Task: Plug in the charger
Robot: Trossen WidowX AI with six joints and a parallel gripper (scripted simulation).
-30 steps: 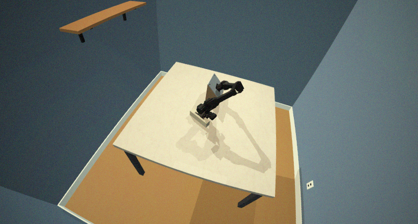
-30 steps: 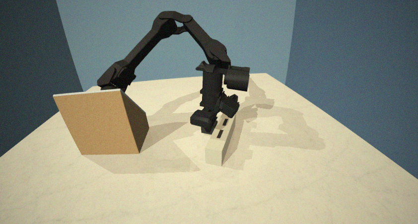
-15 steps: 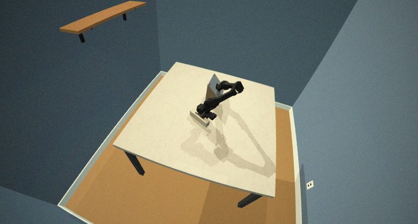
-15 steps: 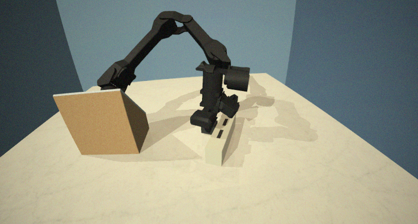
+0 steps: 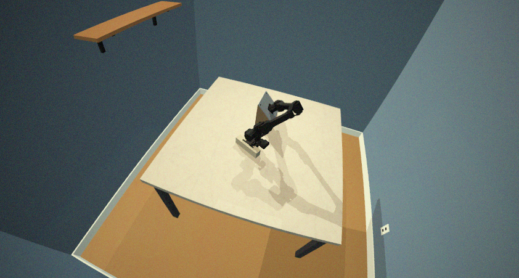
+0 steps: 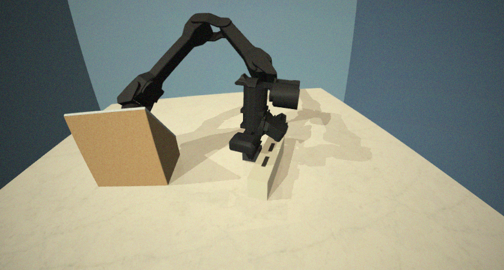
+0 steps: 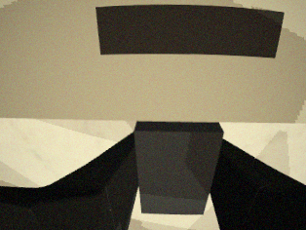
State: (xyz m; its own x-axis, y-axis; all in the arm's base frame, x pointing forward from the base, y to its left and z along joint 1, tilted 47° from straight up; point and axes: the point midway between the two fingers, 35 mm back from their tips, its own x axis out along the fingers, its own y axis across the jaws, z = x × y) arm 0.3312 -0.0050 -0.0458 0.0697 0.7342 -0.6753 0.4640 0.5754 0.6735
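The beige power strip (image 5: 247, 148) (image 6: 258, 185) (image 7: 49, 88) lies on the table. The exterior view shows two dark slots on its top; the wrist view shows one dark slot (image 7: 190, 31) ahead of the fingers. My gripper (image 6: 251, 151) (image 7: 172, 137) points down and is shut on the dark grey charger (image 6: 247, 158) (image 7: 171, 163). In the wrist view the charger's near-strip edge sits at the strip's long edge, with the slot beyond it. In the exterior view the charger is on the strip's left side. Its prongs are hidden, and I cannot tell whether it touches the strip.
A brown block with a pale sloped face (image 5: 265, 102) (image 6: 120, 151) stands on the table (image 5: 188, 156) (image 6: 140, 229), near the arm's base. A wooden shelf (image 5: 127, 20) is on the wall, far from the arm. Arm shadows fall across the table.
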